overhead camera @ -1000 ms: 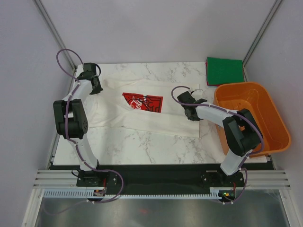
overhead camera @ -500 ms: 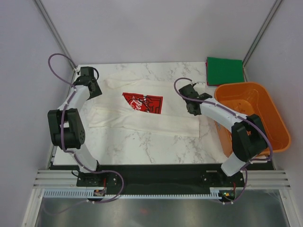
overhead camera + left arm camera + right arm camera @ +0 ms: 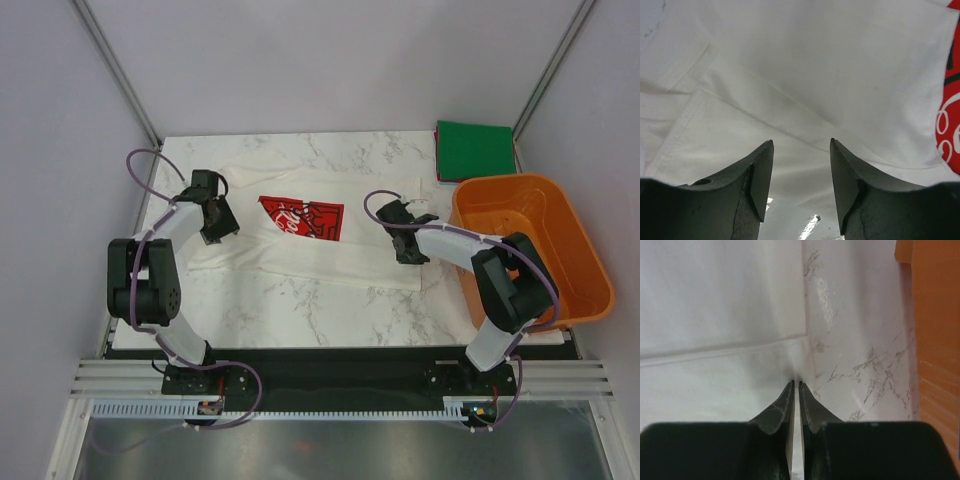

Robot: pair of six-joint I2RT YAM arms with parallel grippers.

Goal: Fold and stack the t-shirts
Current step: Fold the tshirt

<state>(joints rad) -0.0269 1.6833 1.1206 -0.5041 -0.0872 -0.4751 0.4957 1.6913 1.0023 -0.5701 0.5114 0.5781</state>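
left jaws apart, right jaws nearly closed, white tee (image 3: 350,265) lengthwise left-right

The brand name Coca-Cola can be read. A red chest print (image 3: 301,217) is carried on the white t-shirt (image 3: 330,255), and white Coca-Cola lettering and dark lines are made out in it. Its edge (image 3: 947,130) is seen from the left wrist, but only part of the lettering is seen there.

fingers (image 3: 757,170) apart over white tee (image 3: 815,75), red print (image 3: 947,135) at R
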